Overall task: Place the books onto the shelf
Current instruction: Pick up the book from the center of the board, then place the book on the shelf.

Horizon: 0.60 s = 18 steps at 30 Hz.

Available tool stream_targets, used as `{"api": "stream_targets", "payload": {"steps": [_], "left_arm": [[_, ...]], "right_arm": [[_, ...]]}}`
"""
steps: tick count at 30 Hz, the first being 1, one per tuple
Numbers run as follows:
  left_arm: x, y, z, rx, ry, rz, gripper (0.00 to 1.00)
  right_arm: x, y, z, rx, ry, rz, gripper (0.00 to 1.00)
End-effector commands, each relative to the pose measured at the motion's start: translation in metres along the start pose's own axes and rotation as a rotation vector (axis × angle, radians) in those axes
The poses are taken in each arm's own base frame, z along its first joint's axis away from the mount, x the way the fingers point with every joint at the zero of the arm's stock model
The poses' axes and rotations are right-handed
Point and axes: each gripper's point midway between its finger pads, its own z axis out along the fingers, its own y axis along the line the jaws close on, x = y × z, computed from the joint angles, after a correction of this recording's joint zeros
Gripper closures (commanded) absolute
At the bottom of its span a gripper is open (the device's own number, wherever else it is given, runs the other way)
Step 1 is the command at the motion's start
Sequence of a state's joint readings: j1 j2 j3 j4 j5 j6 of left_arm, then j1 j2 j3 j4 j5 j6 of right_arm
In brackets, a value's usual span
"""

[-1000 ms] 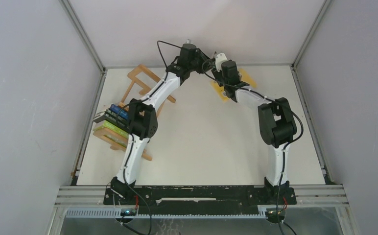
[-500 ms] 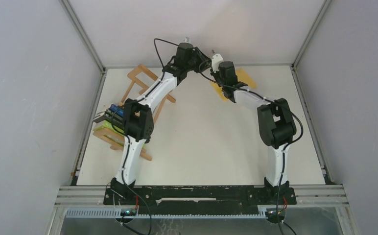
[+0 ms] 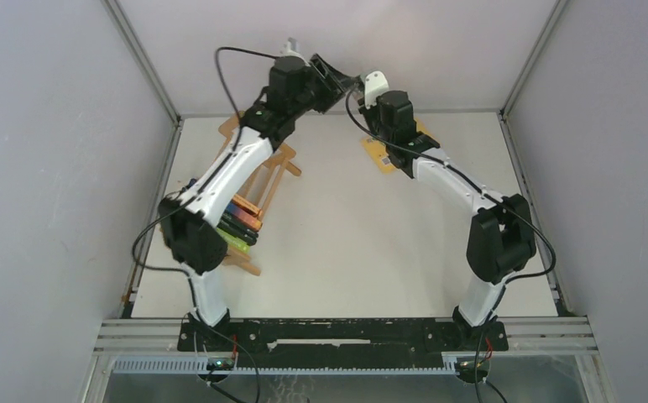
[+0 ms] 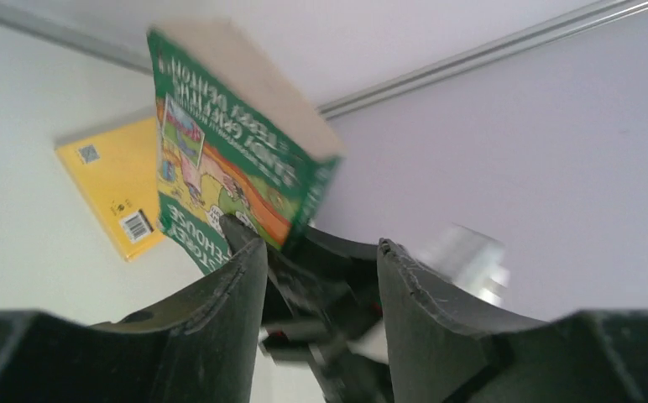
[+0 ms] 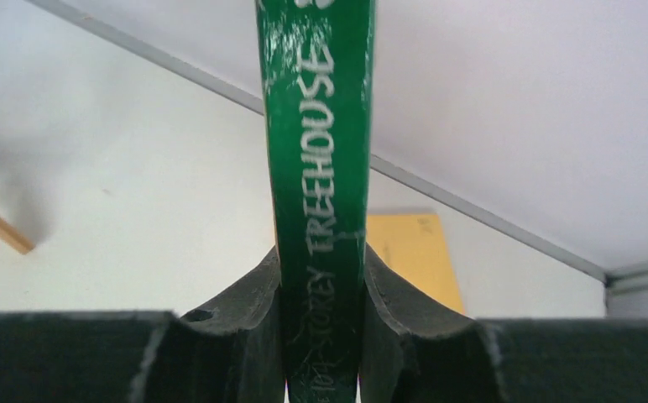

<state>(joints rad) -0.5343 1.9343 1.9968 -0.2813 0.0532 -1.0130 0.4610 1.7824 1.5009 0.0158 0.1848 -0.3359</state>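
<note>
**Right claw** (image 5: 321,259): clenched on the green book (image 5: 321,151). Both pads press the covers just behind the spine, which faces the wrist camera and runs upright. The book is raised clear of the worktop (image 3: 346,243), over its far edge near the middle.

**Left claw** (image 4: 319,250): released. The fingers (image 4: 228,294) stand apart with nothing between them. It faces the right claw at close range. In its wrist view the green book (image 4: 220,159) rises tilted just beyond the fingertips, front cover showing. Whether the lower corner touches a fingertip cannot be told.

**Yellow book** (image 3: 379,155): lies flat on the worktop at the far side, barcode up, under the right arm's wrist.

**Shelf** (image 3: 285,159): stands along the left edge of the worktop. Several books (image 3: 241,222) rest in its near part, partly hidden by the left arm.
</note>
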Motion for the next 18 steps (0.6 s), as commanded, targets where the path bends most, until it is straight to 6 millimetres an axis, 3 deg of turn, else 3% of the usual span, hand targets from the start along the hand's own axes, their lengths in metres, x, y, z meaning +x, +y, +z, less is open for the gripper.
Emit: {"api": "stream_targets", "payload": {"steps": [1, 9, 18], "left_arm": [[-0.065, -0.07, -0.096, 0.093, -0.207, 0.02, 0.43], [-0.096, -0.077, -0.173, 0.022, -0.351, 0.069, 0.38], [-0.12, -0.05, -0.266, -0.111, -0.579, 0.095, 0.39]], "right_arm": [[-0.027, -0.032, -0.027, 0.106, -0.034, 0.087, 1.0], [-0.068, 0.006, -0.058, -0.017, -0.102, 0.093, 1.0], [-0.123, 0.088, -0.079, -0.226, -0.212, 0.078, 1.0]]}}
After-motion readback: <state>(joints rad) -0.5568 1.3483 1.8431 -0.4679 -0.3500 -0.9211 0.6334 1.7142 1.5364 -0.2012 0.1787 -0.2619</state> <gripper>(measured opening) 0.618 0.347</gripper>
